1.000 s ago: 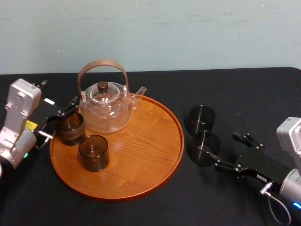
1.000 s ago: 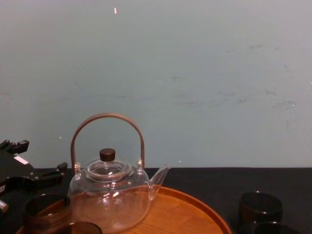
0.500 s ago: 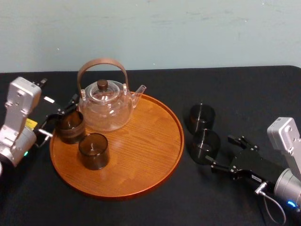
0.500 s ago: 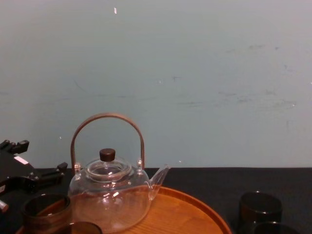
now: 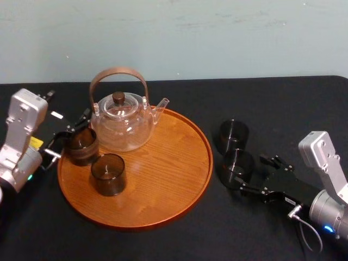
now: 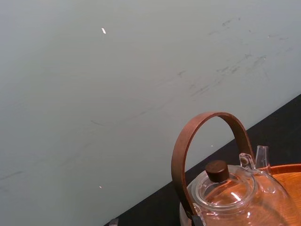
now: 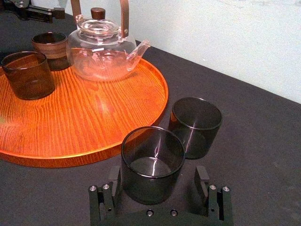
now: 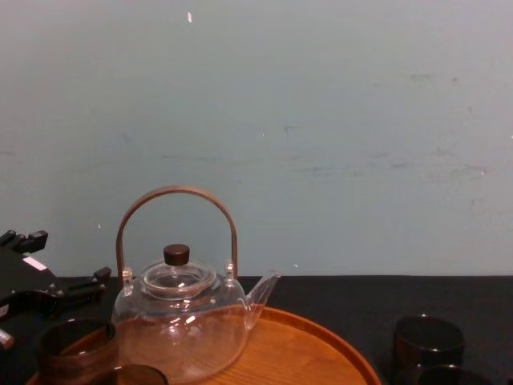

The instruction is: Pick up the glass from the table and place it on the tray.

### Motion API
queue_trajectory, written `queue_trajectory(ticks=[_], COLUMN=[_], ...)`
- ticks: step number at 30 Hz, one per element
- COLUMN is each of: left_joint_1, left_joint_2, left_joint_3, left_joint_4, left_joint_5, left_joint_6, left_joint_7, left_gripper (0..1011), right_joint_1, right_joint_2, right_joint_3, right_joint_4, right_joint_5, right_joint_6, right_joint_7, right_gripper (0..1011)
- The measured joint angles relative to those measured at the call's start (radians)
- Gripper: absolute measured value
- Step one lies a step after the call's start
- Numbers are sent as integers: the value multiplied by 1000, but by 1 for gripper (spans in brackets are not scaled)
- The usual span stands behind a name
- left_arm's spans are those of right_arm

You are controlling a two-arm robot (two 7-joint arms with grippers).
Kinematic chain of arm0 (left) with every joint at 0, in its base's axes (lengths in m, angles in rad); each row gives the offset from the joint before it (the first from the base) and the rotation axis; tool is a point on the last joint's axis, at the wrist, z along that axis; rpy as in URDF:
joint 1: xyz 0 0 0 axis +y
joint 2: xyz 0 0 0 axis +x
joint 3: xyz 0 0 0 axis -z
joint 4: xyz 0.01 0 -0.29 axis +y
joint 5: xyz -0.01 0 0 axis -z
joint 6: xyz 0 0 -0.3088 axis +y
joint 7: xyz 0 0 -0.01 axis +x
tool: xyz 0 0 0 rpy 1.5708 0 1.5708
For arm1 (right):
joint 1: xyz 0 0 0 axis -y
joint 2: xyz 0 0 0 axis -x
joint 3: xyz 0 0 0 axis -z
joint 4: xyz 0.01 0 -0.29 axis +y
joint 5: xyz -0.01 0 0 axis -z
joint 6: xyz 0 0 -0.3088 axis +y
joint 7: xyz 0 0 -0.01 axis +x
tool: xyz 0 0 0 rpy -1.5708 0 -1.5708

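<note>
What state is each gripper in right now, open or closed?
Left gripper: by the brown glass on the tray, jaws open.
Right gripper: jaws open, straddling the nearer dark glass on the table.

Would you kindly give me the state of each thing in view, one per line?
teapot: upright, lidded, on the tray
front tray glass: upright, empty
banded glass: upright on tray, at left gripper
nearer table glass: upright, straddled by open right gripper
farther table glass: upright, free
</note>
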Motion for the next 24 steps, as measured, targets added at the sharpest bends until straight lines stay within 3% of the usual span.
queue_trajectory(ticks=[24], left_joint_1=[0], left_joint_2=[0], left_joint_3=[0], left_joint_4=[0], left_joint_5=[0], left_joint_6=[0], left_joint_7=[0], left_gripper=[1001], right_joint_1=[78], right_joint_2=[-76], right_joint_3=[-1], right_joint_4=[94], right_joint_5=[-43], right_joint_6=[12], right_joint_7=[65], right_gripper=[1002])
